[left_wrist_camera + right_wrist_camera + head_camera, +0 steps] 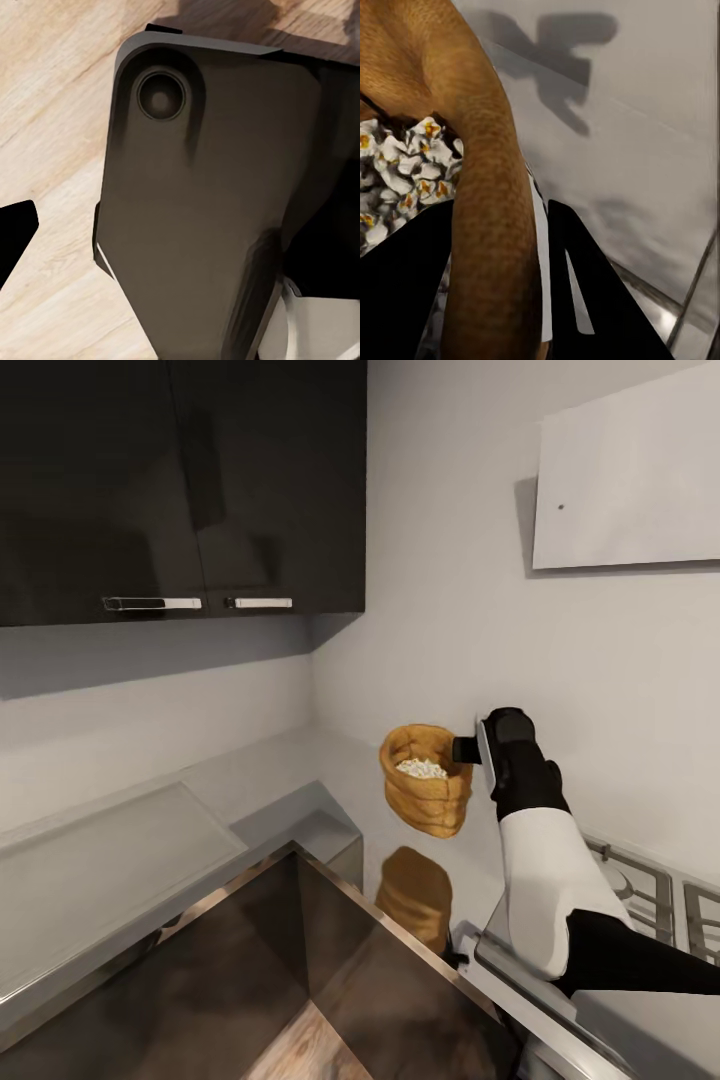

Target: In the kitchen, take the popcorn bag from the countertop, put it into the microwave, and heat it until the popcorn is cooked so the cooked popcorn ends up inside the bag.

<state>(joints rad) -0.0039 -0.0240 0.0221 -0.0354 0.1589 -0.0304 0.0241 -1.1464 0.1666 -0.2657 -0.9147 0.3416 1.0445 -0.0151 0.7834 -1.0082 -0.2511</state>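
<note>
Grey-walled kitchen corner in the head view. At upper left we see dark glossy wall cabinets [180,485] with two steel handles along their lower edge. Below them, at left and centre, the grey countertop [110,860] runs into the corner, and a dark reflective surface [330,970] with a shiny edge fills the lower centre; we cannot tell what it is.

At centre, the popcorn bag [427,780] hangs in the air above the countertop, upright, with white popcorn [421,768] in its mouth. Its reflection shows on the countertop just below.

Right of the bag, the right gripper [470,748] pinches the bag's rolled rim at its right side; the black-and-white arm comes up from lower right. In the right wrist view the jaws are closed on the tan rim [495,225], one black finger [405,292] inside beside the popcorn [405,172], the other outside.

At upper right, a white slanted hood [630,480] on the wall. At lower right, the gas hob [650,890] with grates sits behind the arm.

Left wrist view: wood floor [52,112] and a dark robot body part [202,195] close up; we cannot tell the left jaws' state.
</note>
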